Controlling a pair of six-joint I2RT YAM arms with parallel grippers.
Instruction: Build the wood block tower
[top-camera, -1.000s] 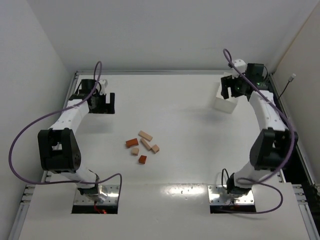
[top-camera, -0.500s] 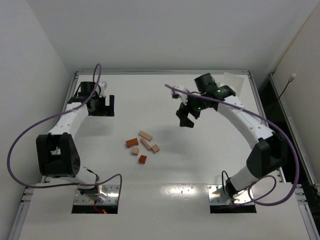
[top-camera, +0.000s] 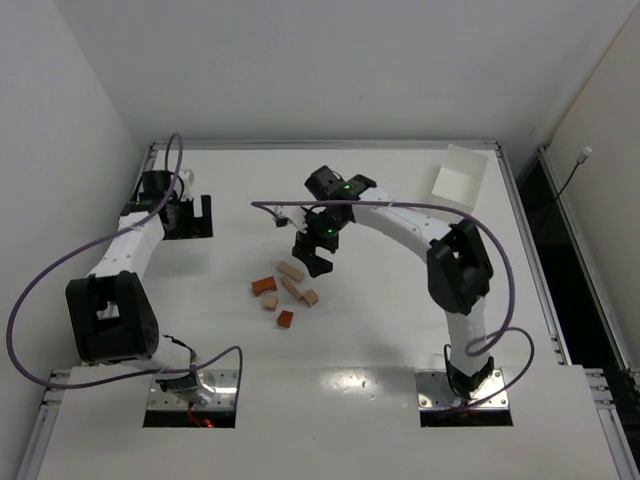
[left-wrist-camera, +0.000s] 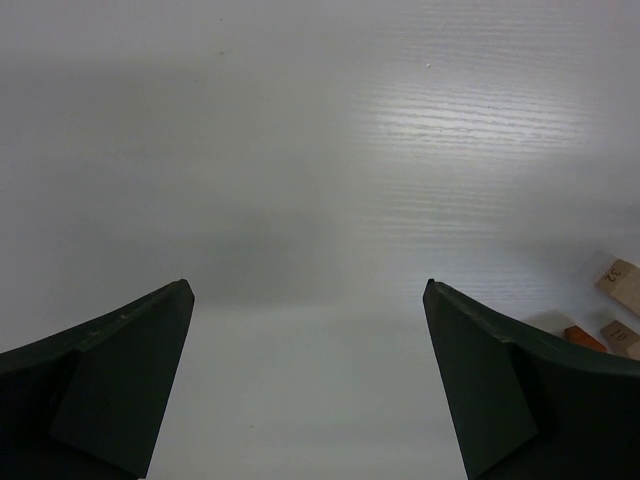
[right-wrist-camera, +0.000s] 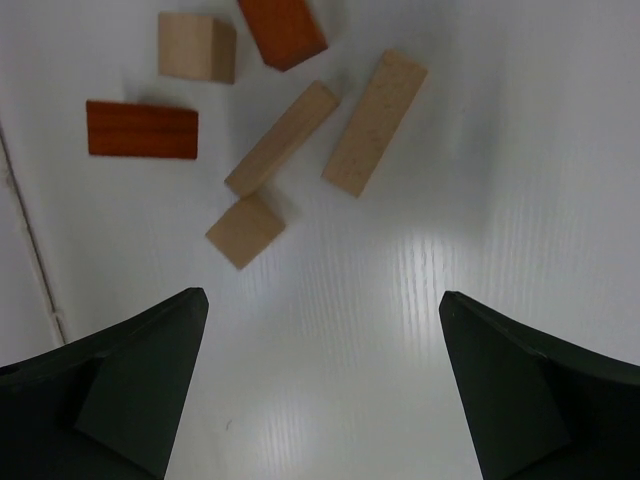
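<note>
- Swung across from the white box (top-camera: 460, 172) in the far corner, the right gripper (top-camera: 312, 258) hung over the middle of the table (top-camera: 400, 330), jaws spread and empty.
- Far off, the left gripper (top-camera: 190, 218) waited, jaws likewise apart.
- Just beside the right gripper, the wood blocks (top-camera: 283, 290) lay scattered, nothing stacked yet.

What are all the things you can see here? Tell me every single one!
wood blocks: six, four pale tan and two reddish-orange, lying loose mid-table, none stacked
white box: one, white, far right corner
table: one, white, under everything
purple cables: two, purple, one looping off each arm
left tool: one, black, open, far left, away from the blocks
right tool: one, black, open, right by the blocks, holding nothing
</note>
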